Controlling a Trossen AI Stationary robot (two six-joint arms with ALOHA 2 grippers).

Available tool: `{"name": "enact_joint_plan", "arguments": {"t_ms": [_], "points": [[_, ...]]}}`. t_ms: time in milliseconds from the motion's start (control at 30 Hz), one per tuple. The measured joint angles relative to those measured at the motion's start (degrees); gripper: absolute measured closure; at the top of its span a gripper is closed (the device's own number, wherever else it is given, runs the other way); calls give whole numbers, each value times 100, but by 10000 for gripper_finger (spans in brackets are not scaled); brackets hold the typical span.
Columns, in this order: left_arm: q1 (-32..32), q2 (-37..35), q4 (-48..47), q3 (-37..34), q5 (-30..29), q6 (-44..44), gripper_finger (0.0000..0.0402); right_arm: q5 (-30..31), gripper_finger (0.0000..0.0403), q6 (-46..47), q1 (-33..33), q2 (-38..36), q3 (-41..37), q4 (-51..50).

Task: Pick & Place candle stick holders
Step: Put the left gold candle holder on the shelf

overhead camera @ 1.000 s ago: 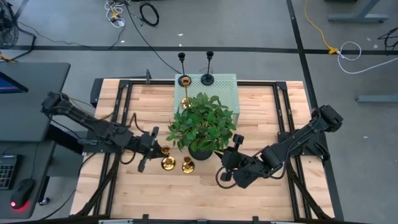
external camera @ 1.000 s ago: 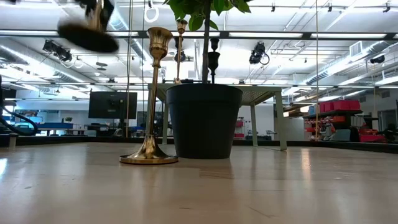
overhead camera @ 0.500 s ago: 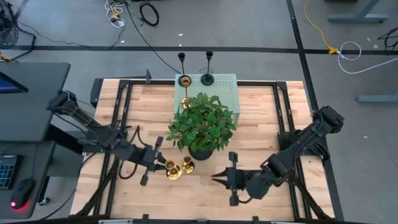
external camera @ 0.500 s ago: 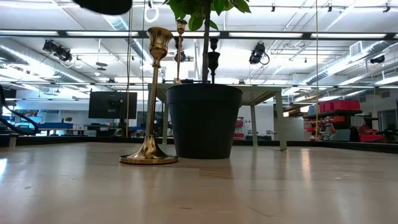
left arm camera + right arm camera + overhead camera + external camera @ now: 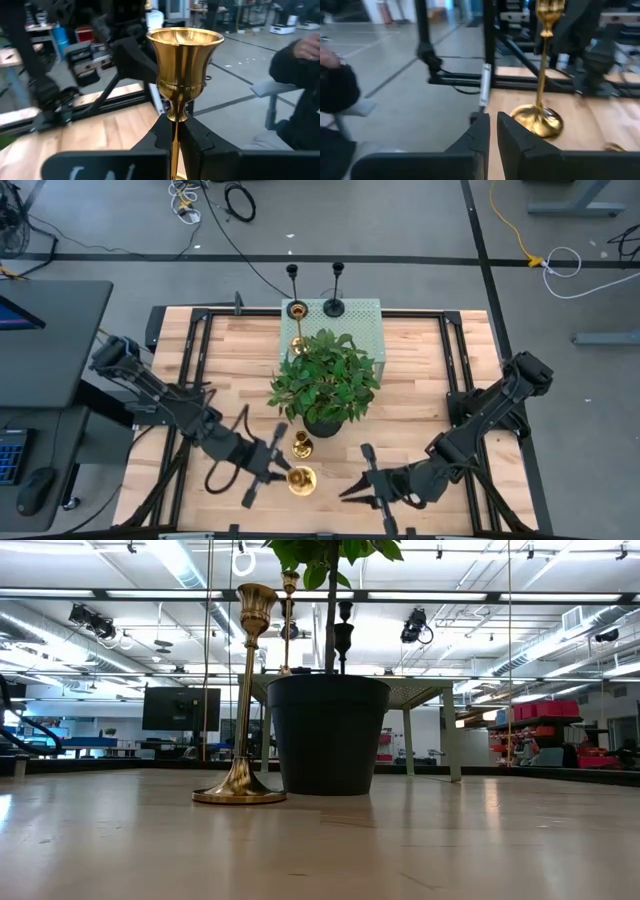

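My left gripper [image 5: 283,471] is near the table's front edge, shut on a gold candle stick holder [image 5: 300,478], which also shows in the left wrist view [image 5: 184,60] and the right wrist view [image 5: 542,70]. A second gold holder [image 5: 302,445] stands on its round base [image 5: 238,795] just left of the black plant pot [image 5: 328,735]. A third gold holder [image 5: 297,315] and two black holders [image 5: 334,300] stand at the far edge on a pale green stand [image 5: 365,325]. My right gripper [image 5: 346,492] is shut and empty, right of the held holder, pointing at it. My left gripper pinches the gold holder's slim stem [image 5: 175,125], below the cup, between its two fingers [image 5: 195,142]. The fingers come about level from the table's left and lie across the stem. The holder stands upright in the hold, its base [image 5: 537,120] lifted clear of the table.
The leafy plant [image 5: 325,380] in its pot stands mid-table, between the two arms and the far stand. Black frame rails [image 5: 190,360] run along the table's left and right sides. A person's dark sleeve [image 5: 295,75] shows beyond the table's near edge.
My left gripper has carried the gold holder from beside the standing gold holder toward the table's near edge and somewhat right, raising it out of the low view. My right gripper has moved toward the near edge and turned toward the table's left.
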Motion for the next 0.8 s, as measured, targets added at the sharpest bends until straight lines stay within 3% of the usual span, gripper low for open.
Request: {"name": "enact_joint_plan", "arguments": {"t_ms": [400, 567, 800], "points": [[-159, 1029, -124, 1321, 264, 74, 388, 105, 369, -606, 362, 732, 0, 1316], [-216, 1261, -46, 1544, 675, 15, 388, 726, 369, -654, 332, 963, 0, 1416], [-292, 1302, -124, 1568, 714, 71, 387, 546, 369, -936, 264, 969, 0, 2011]]}}
